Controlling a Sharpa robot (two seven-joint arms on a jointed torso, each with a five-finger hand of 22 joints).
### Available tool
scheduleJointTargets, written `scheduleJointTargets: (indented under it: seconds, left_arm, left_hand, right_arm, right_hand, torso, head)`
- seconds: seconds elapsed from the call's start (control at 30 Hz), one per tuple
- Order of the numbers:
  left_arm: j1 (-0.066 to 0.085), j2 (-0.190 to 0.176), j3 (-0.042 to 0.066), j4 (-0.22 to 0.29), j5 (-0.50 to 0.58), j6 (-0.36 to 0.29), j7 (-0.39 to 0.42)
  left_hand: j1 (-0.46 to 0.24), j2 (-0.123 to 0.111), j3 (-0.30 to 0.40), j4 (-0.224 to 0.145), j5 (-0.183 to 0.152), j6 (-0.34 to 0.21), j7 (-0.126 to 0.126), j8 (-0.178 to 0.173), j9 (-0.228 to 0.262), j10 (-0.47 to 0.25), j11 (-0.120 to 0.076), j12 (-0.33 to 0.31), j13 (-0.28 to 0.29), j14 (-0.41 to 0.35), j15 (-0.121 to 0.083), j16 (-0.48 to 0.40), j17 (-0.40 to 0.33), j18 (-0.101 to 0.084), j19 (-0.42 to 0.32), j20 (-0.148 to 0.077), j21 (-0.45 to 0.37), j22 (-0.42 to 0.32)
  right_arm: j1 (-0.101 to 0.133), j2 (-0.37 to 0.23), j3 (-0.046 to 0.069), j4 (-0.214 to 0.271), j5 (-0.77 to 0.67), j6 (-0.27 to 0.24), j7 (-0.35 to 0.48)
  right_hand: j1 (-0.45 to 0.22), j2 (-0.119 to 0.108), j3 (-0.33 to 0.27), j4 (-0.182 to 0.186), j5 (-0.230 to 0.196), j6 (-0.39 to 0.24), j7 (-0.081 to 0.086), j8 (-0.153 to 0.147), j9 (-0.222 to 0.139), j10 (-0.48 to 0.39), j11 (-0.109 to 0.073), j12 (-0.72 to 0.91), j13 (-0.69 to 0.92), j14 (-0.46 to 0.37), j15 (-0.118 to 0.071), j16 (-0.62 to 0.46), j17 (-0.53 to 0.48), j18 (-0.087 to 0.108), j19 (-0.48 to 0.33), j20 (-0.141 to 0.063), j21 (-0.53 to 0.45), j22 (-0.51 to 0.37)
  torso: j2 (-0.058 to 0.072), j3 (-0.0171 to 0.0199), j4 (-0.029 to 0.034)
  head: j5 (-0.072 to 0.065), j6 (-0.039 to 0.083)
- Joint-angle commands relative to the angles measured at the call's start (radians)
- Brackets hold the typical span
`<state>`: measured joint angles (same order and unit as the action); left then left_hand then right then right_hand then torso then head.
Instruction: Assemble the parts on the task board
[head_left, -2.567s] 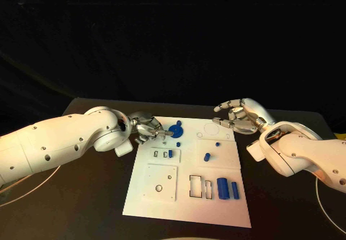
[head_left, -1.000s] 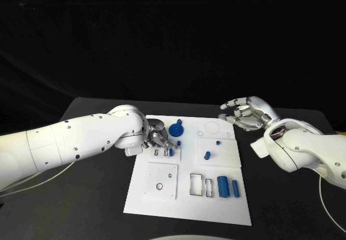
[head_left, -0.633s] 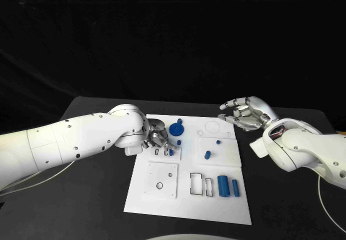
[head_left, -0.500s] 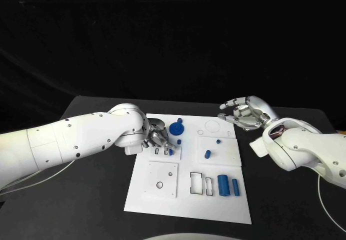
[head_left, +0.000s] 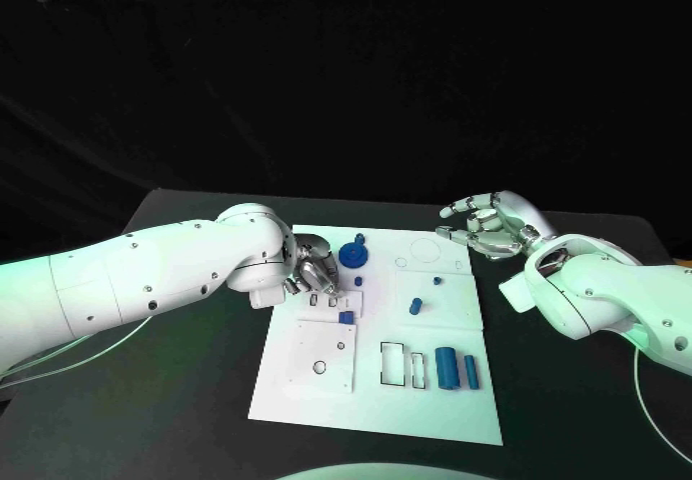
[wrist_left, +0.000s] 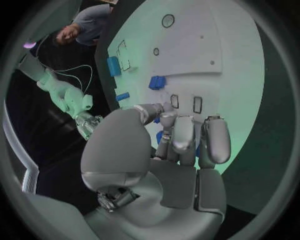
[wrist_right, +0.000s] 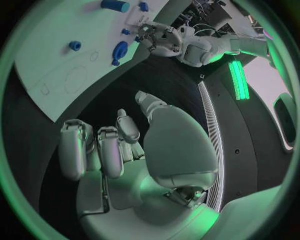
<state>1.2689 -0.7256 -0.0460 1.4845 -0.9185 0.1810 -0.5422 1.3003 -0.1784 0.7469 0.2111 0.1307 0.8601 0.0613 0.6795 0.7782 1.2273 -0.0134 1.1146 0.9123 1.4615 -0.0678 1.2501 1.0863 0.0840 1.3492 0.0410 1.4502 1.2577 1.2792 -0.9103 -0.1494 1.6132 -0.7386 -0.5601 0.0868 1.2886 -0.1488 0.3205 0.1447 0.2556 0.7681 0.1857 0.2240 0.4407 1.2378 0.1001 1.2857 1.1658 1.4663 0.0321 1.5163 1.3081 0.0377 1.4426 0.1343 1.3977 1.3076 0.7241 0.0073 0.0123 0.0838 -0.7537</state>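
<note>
The white task board (head_left: 329, 385) lies mid-table. My left hand (head_left: 315, 272) hovers over its far left part, fingers loosely curled, holding nothing; its fingers (wrist_left: 183, 137) point at the board (wrist_left: 187, 45). A small blue block (head_left: 346, 317) lies on the board just in front of them, also seen as the block (wrist_left: 157, 82). A blue round disc (head_left: 353, 258) stands right beside the hand. My right hand (head_left: 490, 228) hangs off the board's far right corner, fingers partly curled and nothing in them.
Two blue cylinders (head_left: 446, 369) (head_left: 470, 372) lie beside rectangular slots at the board's near right. A short blue peg (head_left: 415, 306) and small studs (head_left: 437, 281) sit mid-board. Black table (head_left: 173, 400) surrounds the board.
The small blue block that was at my left fingertips now lies free on the board, a little nearer to me. My left hand has drawn back slightly. The right hand has not moved.
</note>
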Motion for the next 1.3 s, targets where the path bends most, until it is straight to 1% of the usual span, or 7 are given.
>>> scheduleJointTargets:
  seconds: [0.03, 0.4, 0.73, 1.0, 1.07, 1.23, 1.3]
  left_arm:
    - [0.003, -0.004, 0.001, 0.006, 0.078, -0.020, 0.025]
    - [0.003, -0.023, 0.003, 0.021, 0.101, -0.034, 0.029]
    - [0.002, -0.051, 0.003, 0.043, 0.104, -0.084, 0.089]
    - [0.001, -0.088, 0.003, 0.067, 0.126, -0.161, 0.170]
    - [0.000, -0.099, 0.003, 0.071, 0.146, -0.186, 0.197]
    - [-0.003, -0.132, 0.003, 0.082, 0.236, -0.264, 0.293]
    - [-0.004, -0.144, 0.003, 0.085, 0.275, -0.293, 0.328]
  left_hand:
    - [-0.016, 0.004, 0.039, -0.020, -0.005, -0.010, 0.000, 0.007, 0.013, 0.009, 0.001, 0.004, 0.001, -0.002, -0.004, 0.007, -0.001, -0.017, 0.008, 0.002, 0.004, 0.003]
    - [-0.038, -0.004, 0.077, -0.051, -0.007, -0.014, 0.001, 0.014, 0.030, 0.013, 0.002, 0.006, 0.003, -0.002, -0.003, 0.007, -0.001, -0.017, 0.008, 0.003, 0.005, 0.005]
    - [-0.108, -0.048, 0.057, -0.051, -0.013, -0.018, -0.002, 0.002, 0.035, -0.011, 0.001, -0.020, -0.037, -0.002, -0.004, 0.007, -0.001, -0.016, 0.005, 0.003, 0.003, 0.002]
    - [-0.131, -0.061, 0.002, -0.055, -0.013, -0.036, 0.024, -0.067, -0.013, -0.088, 0.022, -0.114, -0.155, -0.003, 0.012, 0.007, -0.003, -0.008, -0.023, 0.010, -0.016, -0.038]
    - [-0.132, -0.060, -0.017, -0.054, -0.012, -0.051, 0.039, -0.099, -0.038, -0.139, 0.034, -0.175, -0.231, -0.005, 0.022, 0.006, -0.005, 0.000, -0.050, 0.018, -0.035, -0.077]
    - [-0.117, -0.058, -0.032, -0.059, -0.010, -0.069, 0.059, -0.143, -0.081, -0.163, 0.050, -0.209, -0.265, -0.015, 0.036, -0.004, -0.020, 0.012, -0.090, 0.030, -0.068, -0.138]
    - [-0.113, -0.059, -0.034, -0.059, -0.009, -0.082, 0.071, -0.168, -0.106, -0.182, 0.061, -0.229, -0.281, -0.027, 0.045, -0.020, -0.043, 0.028, -0.142, 0.037, -0.108, -0.215]
  right_arm:
    - [-0.002, 0.001, 0.000, -0.002, -0.013, 0.017, -0.003]
    - [-0.005, 0.000, 0.000, -0.004, -0.010, 0.019, -0.004]
    - [-0.007, 0.001, 0.000, 0.006, -0.060, 0.066, -0.005]
    - [-0.012, 0.016, -0.001, 0.036, -0.278, 0.159, -0.043]
    - [-0.014, 0.024, -0.001, 0.048, -0.354, 0.181, -0.051]
    - [-0.021, 0.058, -0.002, 0.083, -0.559, 0.233, -0.088]
    - [-0.023, 0.073, -0.003, 0.091, -0.621, 0.252, -0.105]
  right_hand:
    - [0.006, 0.006, 0.008, 0.000, 0.004, 0.005, 0.000, 0.005, -0.001, -0.006, -0.001, -0.006, -0.001, 0.065, -0.008, -0.003, 0.093, 0.014, -0.002, -0.004, -0.004, 0.134]
    - [0.008, 0.005, 0.010, -0.001, 0.005, 0.006, 0.000, 0.006, -0.001, -0.008, -0.001, -0.007, -0.003, 0.064, -0.008, -0.004, 0.091, 0.014, -0.003, -0.004, -0.006, 0.132]
    - [0.032, 0.002, 0.041, -0.020, 0.009, 0.019, -0.003, 0.015, -0.005, -0.002, -0.004, -0.005, -0.001, 0.067, -0.011, -0.002, 0.098, 0.011, 0.005, -0.007, 0.002, 0.139]
    - [0.055, -0.005, 0.125, -0.057, -0.014, 0.079, -0.014, 0.027, -0.020, 0.024, -0.015, 0.008, 0.012, 0.071, -0.021, 0.003, 0.112, 0.005, 0.023, -0.016, 0.021, 0.156]
    - [0.057, -0.008, 0.138, -0.065, -0.017, 0.095, -0.018, 0.032, -0.021, 0.029, -0.019, 0.011, 0.016, 0.072, -0.023, 0.004, 0.116, 0.004, 0.027, -0.018, 0.027, 0.160]
    - [0.058, -0.012, 0.164, -0.080, -0.023, 0.125, -0.028, 0.041, -0.025, 0.050, -0.027, 0.025, 0.033, 0.075, -0.031, 0.007, 0.126, -0.001, 0.038, -0.024, 0.042, 0.172]
    - [0.053, -0.015, 0.168, -0.082, -0.027, 0.132, -0.030, 0.043, -0.026, 0.061, -0.029, 0.033, 0.043, 0.076, -0.032, 0.009, 0.131, -0.002, 0.042, -0.026, 0.047, 0.176]
  torso:
    - [0.000, 0.0003, 0.0001]
    - [0.000, 0.0002, 0.0014]
    - [-0.001, 0.0007, -0.0004]
    - [-0.002, -0.0001, -0.0005]
    - [-0.001, -0.0002, -0.0004]
    - [-0.001, -0.0001, 0.0006]
    - [-0.001, -0.0012, 0.0017]
  head:
    - [-0.001, -0.001]
    - [0.001, -0.001]
    - [0.001, -0.001]
    - [0.003, -0.001]
    - [0.003, -0.001]
    - [0.004, -0.001]
    - [0.002, -0.002]
